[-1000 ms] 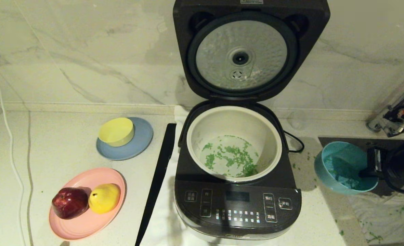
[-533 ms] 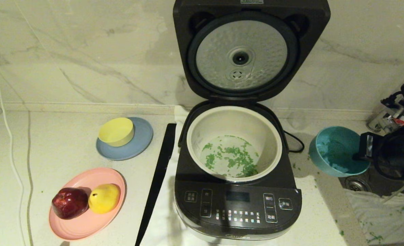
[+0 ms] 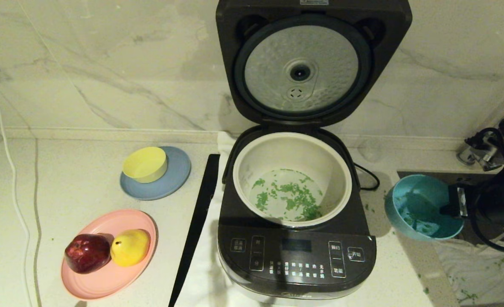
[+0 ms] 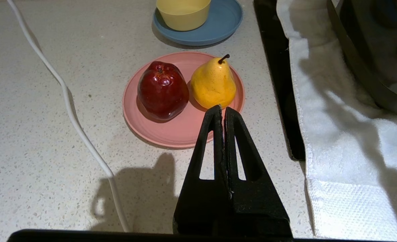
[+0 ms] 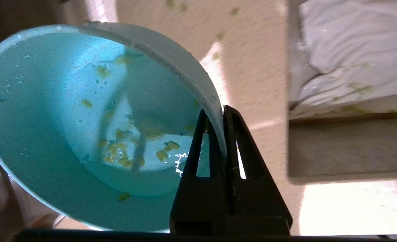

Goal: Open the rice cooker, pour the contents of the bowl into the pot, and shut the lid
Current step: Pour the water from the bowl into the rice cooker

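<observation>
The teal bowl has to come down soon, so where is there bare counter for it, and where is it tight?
Bare counter lies right of the rice cooker, before the white cloth near the sink; the right gripper holds the bowl there. Another patch: far left, between white cable and pink plate. Crowded: plates, yellow bowl.

Warm, dim indoor light falls from above — the rice cooker (image 3: pixel 296 213) throws a soft shadow onto the surface (image 3: pixel 77 187). In the right wrist view the background is motion-blurred, with a blown-out glare patch at the lower edge — the bowl (image 5: pixel 84 127) stays fairly sharp.
</observation>
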{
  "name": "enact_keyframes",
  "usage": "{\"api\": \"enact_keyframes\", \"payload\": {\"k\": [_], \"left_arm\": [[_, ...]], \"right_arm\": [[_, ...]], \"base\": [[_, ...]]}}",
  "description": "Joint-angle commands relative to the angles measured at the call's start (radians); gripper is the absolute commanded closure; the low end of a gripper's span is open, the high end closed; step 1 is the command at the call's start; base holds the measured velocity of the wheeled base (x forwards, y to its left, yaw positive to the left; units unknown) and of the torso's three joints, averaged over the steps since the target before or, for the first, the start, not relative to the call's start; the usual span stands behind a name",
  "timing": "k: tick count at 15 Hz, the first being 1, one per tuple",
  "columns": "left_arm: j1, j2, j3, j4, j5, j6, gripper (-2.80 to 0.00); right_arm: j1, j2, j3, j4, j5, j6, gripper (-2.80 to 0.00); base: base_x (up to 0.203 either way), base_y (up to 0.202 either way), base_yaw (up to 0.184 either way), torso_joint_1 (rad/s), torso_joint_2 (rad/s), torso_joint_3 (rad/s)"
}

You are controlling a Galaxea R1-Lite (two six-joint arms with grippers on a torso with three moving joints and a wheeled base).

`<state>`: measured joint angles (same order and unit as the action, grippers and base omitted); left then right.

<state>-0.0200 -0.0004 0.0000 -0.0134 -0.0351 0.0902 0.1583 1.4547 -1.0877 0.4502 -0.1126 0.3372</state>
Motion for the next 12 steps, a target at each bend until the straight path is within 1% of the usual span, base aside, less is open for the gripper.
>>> {"api": "enact_keyframes", "payload": {"k": [1, 2, 4, 8, 11, 12], "left_arm": [[0.0, -0.001, 0.008, 0.0, 0.0, 0.001, 0.0], [0.0, -0.001, 0.008, 0.0, 0.0, 0.0, 0.0], [0.0, -0.001, 0.008, 0.0, 0.0, 0.0, 0.0], [0.0, -0.001, 0.008, 0.0, 0.0, 0.001, 0.0], [0.0, -0.001, 0.008, 0.0, 0.0, 0.0, 0.0], [0.0, -0.001, 0.008, 0.0, 0.0, 0.001, 0.0]], "right_arm": [[0.0, 0.023, -0.019, -0.023, -0.07, 0.004, 0.0], [0.0, 0.025, -0.035, -0.064, -0.099, 0.013, 0.0], [0.008, 0.014, -0.058, -0.146, -0.102, 0.055, 0.0], [0.121, 0.012, -0.098, -0.147, -0.103, 0.064, 0.0], [0.183, 0.021, -0.217, -0.117, -0.104, 0.065, 0.0], [0.217, 0.031, -0.265, -0.097, -0.104, 0.066, 0.0]], "base": [[0.0, 0.0, 0.0, 0.0, 0.0, 0.0], [0.0, 0.0, 0.0, 0.0, 0.0, 0.0], [0.0, 0.0, 0.0, 0.0, 0.0, 0.0], [0.0, 0.0, 0.0, 0.0, 0.0, 0.0], [0.0, 0.0, 0.0, 0.0, 0.0, 0.0], [0.0, 0.0, 0.0, 0.0, 0.0, 0.0]]}}
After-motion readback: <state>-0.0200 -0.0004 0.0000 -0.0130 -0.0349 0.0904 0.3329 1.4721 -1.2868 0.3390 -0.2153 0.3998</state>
